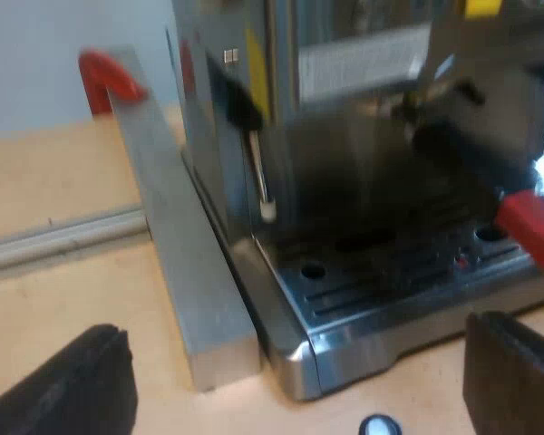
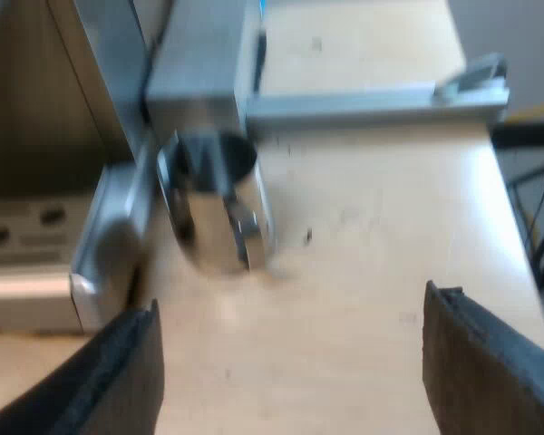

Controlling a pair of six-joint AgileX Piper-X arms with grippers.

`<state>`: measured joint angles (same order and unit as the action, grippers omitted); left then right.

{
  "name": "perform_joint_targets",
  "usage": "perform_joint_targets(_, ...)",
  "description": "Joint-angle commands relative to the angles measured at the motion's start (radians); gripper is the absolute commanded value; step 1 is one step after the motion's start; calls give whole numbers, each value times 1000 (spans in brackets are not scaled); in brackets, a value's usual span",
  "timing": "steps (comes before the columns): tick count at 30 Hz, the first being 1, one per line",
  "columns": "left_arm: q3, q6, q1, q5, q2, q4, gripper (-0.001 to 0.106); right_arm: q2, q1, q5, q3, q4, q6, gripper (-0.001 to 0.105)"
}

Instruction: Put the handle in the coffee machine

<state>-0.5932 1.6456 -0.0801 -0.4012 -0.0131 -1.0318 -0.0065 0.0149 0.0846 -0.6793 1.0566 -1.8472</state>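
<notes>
One espresso machine; one metal holder, whose dark handle with its red end projects at the machine's front, above the drip tray. We cannot tell whether it is locked. We judge it rigid, heavy and smooth, best gripped across the handle. One steel jug stands on the bench. The left jaws and the right jaws stand apart, empty.

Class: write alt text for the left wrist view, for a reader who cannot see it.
The holder's dark handle, ending in red, sticks out at the front of the espresso machine, above its drip tray. The left tool, open and empty, hovers near the tray's corner.
</notes>
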Motion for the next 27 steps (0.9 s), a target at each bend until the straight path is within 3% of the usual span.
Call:
perform_joint_targets(1, 19, 11, 2, 5, -138, 20, 75, -46, 1, 5, 27, -14, -13, 63)
perform_joint_targets(10, 79, 3, 2, 5, -137, 13, 75, -45, 1, 5, 166, -54, -4, 63)
perform_joint_targets(27, 79, 2, 17, 5, -136, 13, 75, -45, 1, 5, 173, -67, 11, 63)
